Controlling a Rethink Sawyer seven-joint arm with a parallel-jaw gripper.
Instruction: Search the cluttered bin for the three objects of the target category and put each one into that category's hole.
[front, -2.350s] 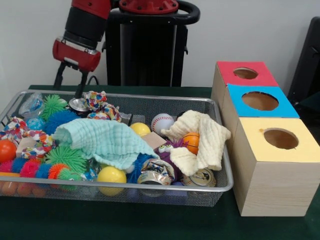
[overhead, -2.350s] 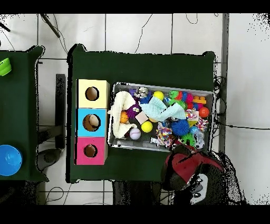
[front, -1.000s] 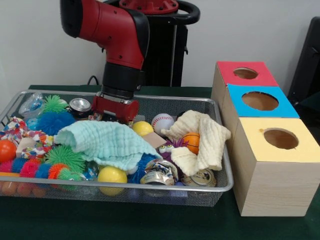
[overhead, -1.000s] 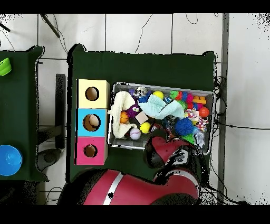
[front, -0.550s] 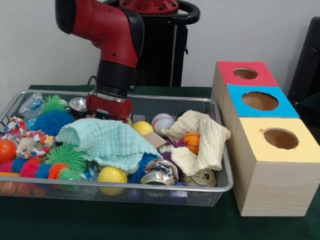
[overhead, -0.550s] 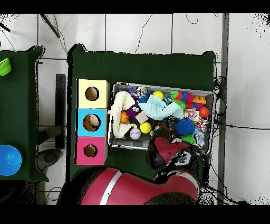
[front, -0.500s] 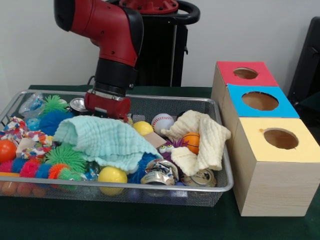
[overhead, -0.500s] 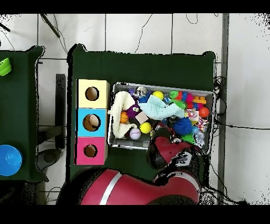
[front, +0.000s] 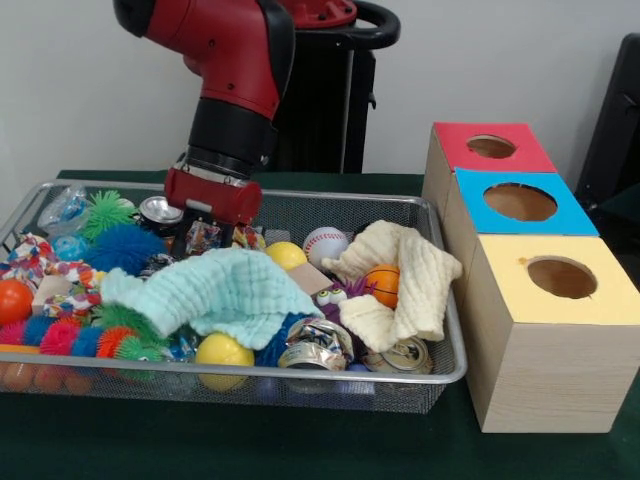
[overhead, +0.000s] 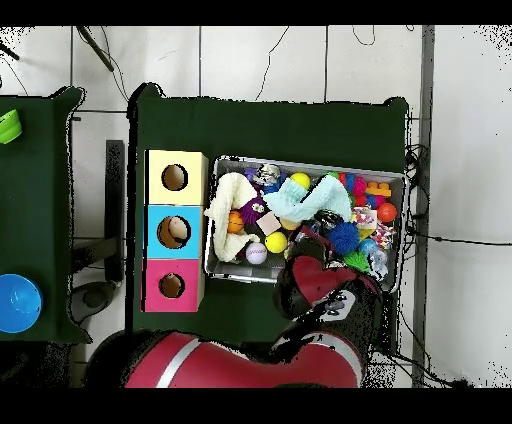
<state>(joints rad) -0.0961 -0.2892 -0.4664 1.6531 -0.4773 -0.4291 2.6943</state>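
While no brand, label or lettering could be read on anything in the wire bin (front: 440, 300), the Sawyer arm's gripper (front: 208, 236) hung over its rear half, and its fingers were spread wide apart. Just beside the fingers, toward the bin's back rim, stood a silver can (front: 158, 211), upright with its lid showing; a crinkled foil wrapper (front: 203, 238) lay right at the fingers. Directly in front of them sprawled a mint-green waffle cloth (front: 215, 291), draped over spiky toys. Farther from the fingers, toward the boxes, sat a yellow ball (front: 281, 257), a baseball (front: 324, 244) with red stitching, and a cream cloth (front: 405, 277) wrapped around a small orange basketball (front: 382, 283). Two crushed cans (front: 315, 346) lay at the bin's front rim, well apart from the fingers. Beyond the bin stood three wooden boxes with round holes: a red-topped box (front: 488, 146), a blue-topped box (front: 520, 202) and a yellow-topped box (front: 560, 279). From overhead, the arm covered the bin's edge (overhead: 300, 164) nearest the base.
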